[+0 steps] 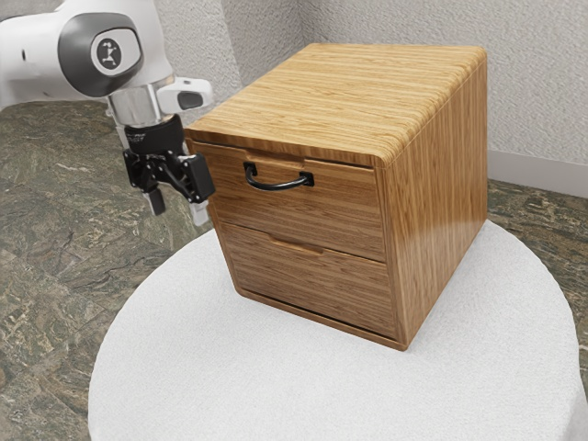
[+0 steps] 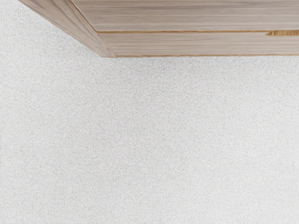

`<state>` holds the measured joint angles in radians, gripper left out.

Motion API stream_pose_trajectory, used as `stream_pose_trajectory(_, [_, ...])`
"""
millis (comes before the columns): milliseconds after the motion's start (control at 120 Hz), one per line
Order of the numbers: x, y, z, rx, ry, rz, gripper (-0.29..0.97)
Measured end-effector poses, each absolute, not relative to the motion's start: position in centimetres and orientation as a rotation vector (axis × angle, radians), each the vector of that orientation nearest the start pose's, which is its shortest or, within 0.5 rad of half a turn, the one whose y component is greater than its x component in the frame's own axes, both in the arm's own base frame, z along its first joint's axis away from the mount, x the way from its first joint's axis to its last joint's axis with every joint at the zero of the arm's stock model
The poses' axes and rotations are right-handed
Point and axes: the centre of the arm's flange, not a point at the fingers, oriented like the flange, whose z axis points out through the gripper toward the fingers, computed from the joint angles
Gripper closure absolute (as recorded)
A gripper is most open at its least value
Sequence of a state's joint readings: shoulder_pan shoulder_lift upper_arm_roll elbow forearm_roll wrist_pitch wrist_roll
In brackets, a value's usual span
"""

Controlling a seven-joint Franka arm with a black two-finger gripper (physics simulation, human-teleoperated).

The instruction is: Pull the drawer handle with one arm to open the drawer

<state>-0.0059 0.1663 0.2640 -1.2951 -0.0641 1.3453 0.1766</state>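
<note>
A bamboo cabinet with two drawers stands on a round white table. The top drawer carries a black bow handle, and its front lies flush with the cabinet face. My gripper hangs beside the cabinet's front corner, toward the exterior view's left of the handle and a little lower. It is open, touching nothing, with its fingers pointing down. In the wrist view the cabinet's lower front edge lies ahead of my hand, above the bare tabletop.
The lower drawer has a small notch grip rather than a handle. The table rim curves round below my gripper, with a stone-patterned floor beyond it. A grey wall rises behind the cabinet.
</note>
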Motion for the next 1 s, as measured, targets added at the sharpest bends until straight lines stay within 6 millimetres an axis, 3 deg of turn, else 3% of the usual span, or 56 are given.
stream_pose_trajectory(208, [56.7,12.5,64.1,-3.178,-0.088,0.166,0.00])
stream_pose_trajectory(242, [56.4,12.5,65.0,-3.177,-0.083,0.141,0.00])
stream_pose_trajectory(267, [55.6,12.3,67.4,-3.176,-0.067,0.068,0.00])
stream_pose_trajectory(308, [52.7,11.4,73.8,-3.171,0.029,-0.139,0.00])
stream_pose_trajectory(333, [51.0,10.7,76.5,-3.170,0.108,-0.234,0.00])
stream_pose_trajectory(400, [48.9,9.5,79.6,-3.171,0.311,-0.352,0.00])
stream_pose_trajectory(542, [48.5,7.1,80.6,-3.124,0.690,-0.410,0.00])
stream_pose_trajectory(692, [49.1,2.5,80.2,-3.019,1.116,-0.399,0.00])
stream_pose_trajectory(892, [48.3,-3.5,80.1,-2.714,1.514,-0.262,0.00])
stream_pose_trajectory(1000, [48.3,-5.7,79.8,-2.590,1.669,-0.226,0.00])
